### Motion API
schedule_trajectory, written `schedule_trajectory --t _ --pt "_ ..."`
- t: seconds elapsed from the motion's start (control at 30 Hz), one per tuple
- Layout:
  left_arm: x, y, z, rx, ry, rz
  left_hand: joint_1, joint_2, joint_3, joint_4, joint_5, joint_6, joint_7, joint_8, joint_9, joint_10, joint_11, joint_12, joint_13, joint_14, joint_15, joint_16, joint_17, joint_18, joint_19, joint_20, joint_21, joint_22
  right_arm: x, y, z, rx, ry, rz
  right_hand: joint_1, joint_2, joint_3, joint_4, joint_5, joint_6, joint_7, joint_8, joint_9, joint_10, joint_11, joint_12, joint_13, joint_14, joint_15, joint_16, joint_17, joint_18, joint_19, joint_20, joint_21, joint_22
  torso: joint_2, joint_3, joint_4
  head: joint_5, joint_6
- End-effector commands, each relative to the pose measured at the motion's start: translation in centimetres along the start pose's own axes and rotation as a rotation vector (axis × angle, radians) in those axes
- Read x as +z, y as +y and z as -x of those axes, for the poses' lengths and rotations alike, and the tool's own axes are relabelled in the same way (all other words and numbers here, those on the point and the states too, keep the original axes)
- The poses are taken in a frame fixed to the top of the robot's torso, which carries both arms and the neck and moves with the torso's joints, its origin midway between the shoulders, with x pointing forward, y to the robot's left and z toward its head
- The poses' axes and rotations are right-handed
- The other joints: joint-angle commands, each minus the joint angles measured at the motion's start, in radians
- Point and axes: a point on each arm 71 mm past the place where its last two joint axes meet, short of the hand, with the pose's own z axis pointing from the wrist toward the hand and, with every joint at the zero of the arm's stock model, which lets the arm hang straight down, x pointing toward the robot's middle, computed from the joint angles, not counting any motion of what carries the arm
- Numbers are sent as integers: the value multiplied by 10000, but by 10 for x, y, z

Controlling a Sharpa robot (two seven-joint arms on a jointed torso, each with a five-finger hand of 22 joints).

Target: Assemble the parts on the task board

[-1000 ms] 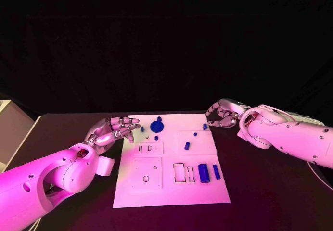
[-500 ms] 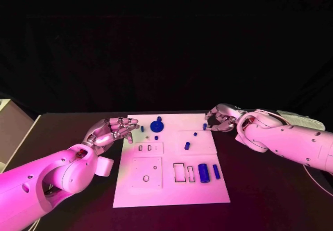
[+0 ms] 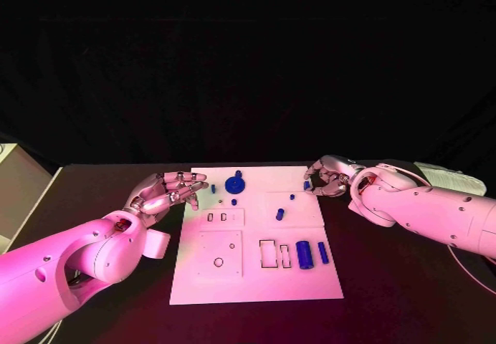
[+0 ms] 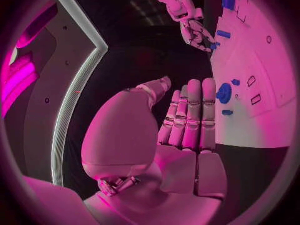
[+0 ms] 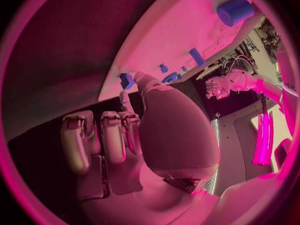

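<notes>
Right hand (image 3: 329,175) has shifted a little toward the far right corner of the task board (image 3: 310,276) since a second ago; some of that is camera shift, as the whole board sits slightly higher now. Its fingers are curled in by the small blue peg (image 3: 307,185) at the board's right edge. In the right wrist view a fingertip lies just beside that blue peg (image 5: 127,80); whether it pinches or only touches it I cannot tell.

Left hand (image 3: 165,191) is about where it was, raised just off the board's left far corner, holding nothing, fingers straight and side by side with the thumb apart.

Parts on the board, from the right hand outward: small blue bit (image 3: 292,196) at roughly 8 o'clock of the hand, short blue cylinder (image 3: 279,213) further the same way. Round blue gear (image 3: 234,185) at the board's far middle, between the two hands, at 3 o'clock of the left hand. A thin peg (image 3: 213,188) stands near the left fingertips. Large blue cylinder (image 3: 304,255) and slim blue bar (image 3: 322,252) lie side by side at the board's near right, at 6 o'clock of the right hand, well apart from it.

Board lies in the middle of the black surface (image 3: 413,287). No readable writing or labels.
</notes>
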Motion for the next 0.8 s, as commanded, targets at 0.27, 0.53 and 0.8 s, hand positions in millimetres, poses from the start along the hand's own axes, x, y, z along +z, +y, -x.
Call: schedule_trajectory --t 0.27,0.53,0.8 --pt "0 -1 -1 -22 150 -120 -17 43 47 -40 -8 -63 10 14 10 -71 -36 -10 6 88 12 67 -9 162 53 -15 46 -3 2 -1 -4 -26 296 -109 24 113 86 50 33 208 -32 112 21 1061 62 21 2627 968 -27 13 2238 -71 1047 -46 46 2633 -8 -2 6 -32 -33" --pt "0 -1 -1 -20 139 -103 -20 44 50 -42 -9 -72 18 10 9 -80 -31 -14 4 92 14 70 -9 161 57 -15 51 -2 3 0 -5 -24 399 -98 16 299 331 65 -141 595 -106 306 72 1061 -1 21 2627 975 -84 22 2266 -71 1047 -94 46 2633 -10 2 8 -4 -48" --pt "0 -1 -1 -15 131 -86 -30 44 53 -41 -11 -86 30 2 8 -96 -22 -21 1 96 19 74 -10 159 62 -15 58 -1 4 0 -7 -13 448 -93 -5 421 476 73 -212 688 -147 352 79 1061 -37 21 2627 979 -121 27 2285 -71 1047 -126 46 2633 -5 7 -9 15 -62"
